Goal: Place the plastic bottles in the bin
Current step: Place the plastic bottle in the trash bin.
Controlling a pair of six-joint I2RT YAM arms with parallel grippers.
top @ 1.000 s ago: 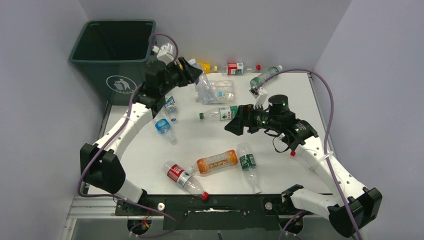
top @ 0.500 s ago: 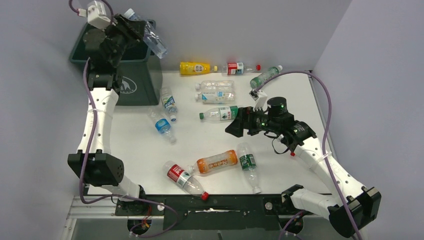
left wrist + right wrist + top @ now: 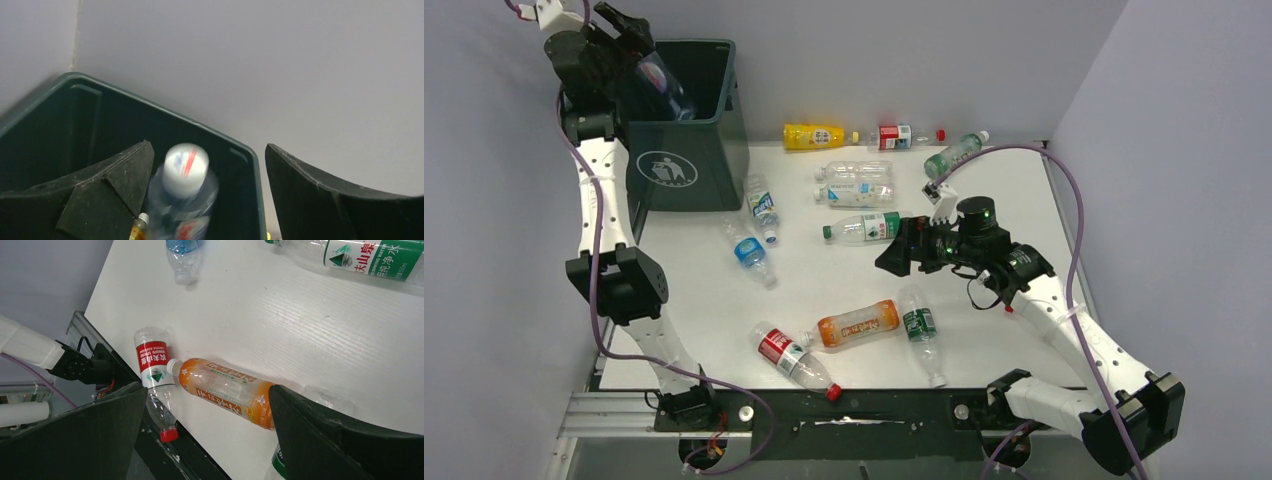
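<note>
My left gripper is raised over the dark green bin at the far left, its jaws open. A clear bottle drops free into the bin; in the left wrist view that bottle is blurred below my open left gripper, touching neither finger. A small white-capped bottle lies inside the bin. My right gripper hovers open and empty over mid-table. Below the right gripper lie the orange bottle and a red-labelled bottle.
Several bottles lie on the white table: yellow, red-labelled and green at the back, two clear ones, a green-labelled one, two blue-labelled, orange, others near the front edge. Grey walls enclose the table.
The left arm swung up from the table to above the bin carrying the clear bottle, then its jaws opened and the bottle fell in. The right arm stayed still.
</note>
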